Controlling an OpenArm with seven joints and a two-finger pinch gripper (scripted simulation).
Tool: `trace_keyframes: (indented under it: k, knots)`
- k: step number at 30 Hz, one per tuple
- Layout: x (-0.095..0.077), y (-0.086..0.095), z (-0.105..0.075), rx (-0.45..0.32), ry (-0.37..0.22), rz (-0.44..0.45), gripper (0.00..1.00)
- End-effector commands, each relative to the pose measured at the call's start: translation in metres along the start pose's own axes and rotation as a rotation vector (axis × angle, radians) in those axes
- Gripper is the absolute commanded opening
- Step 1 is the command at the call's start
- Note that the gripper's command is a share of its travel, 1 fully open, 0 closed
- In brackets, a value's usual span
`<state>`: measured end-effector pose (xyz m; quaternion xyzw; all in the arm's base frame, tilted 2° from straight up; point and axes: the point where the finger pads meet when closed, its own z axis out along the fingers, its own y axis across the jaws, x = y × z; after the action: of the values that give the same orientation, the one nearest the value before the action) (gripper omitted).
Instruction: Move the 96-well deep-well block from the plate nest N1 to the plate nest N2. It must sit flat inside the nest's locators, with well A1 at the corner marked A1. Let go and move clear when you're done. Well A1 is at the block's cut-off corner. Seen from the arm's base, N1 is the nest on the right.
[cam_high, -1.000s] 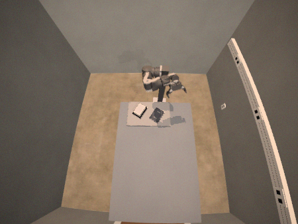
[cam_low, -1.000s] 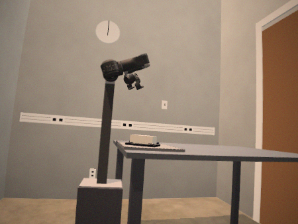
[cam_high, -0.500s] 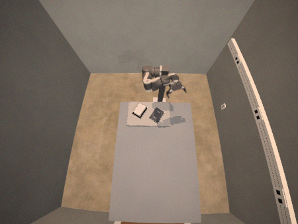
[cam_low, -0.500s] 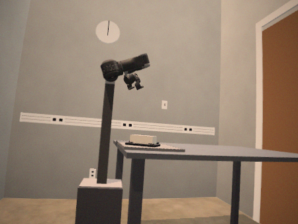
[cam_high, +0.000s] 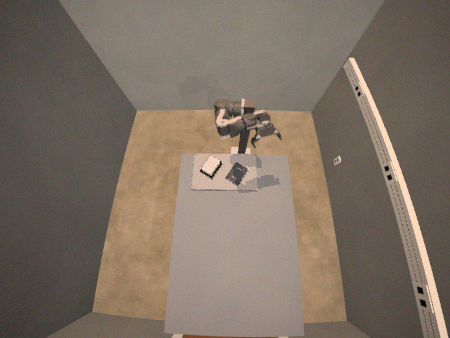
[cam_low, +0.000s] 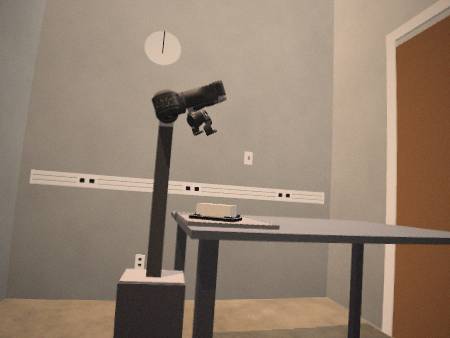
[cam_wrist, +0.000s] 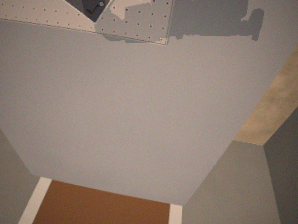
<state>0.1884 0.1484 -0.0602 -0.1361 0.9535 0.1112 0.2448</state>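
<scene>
The white deep-well block (cam_high: 211, 166) sits in nest N1 on the left part of the beige perforated mat (cam_high: 220, 180). It also shows in the side view (cam_low: 216, 210), lying flat on its dark nest. The empty dark nest N2 (cam_high: 236, 173) lies just to the right of it on the mat. A corner of this nest shows at the top of the wrist view (cam_wrist: 92, 6). My gripper (cam_high: 267, 132) is open and empty. It hangs high above the table's near end (cam_low: 202, 127), well apart from the block. The block's cut-off corner is too small to make out.
The grey table (cam_high: 235, 240) stretches long away from the arm's pedestal (cam_low: 150, 300). The mat's edge (cam_wrist: 135, 22) shows in the wrist view, with the arm's shadow beside it. A brown door (cam_low: 422, 190) stands at the far right.
</scene>
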Motion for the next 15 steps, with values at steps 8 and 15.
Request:
trace_keyframes:
  k: [8,15]
  knots:
    - [0.019,-0.038,0.013,0.098,0.126,0.204,0.77]
    - [0.019,-0.038,0.013,0.098,0.126,0.204,0.77]
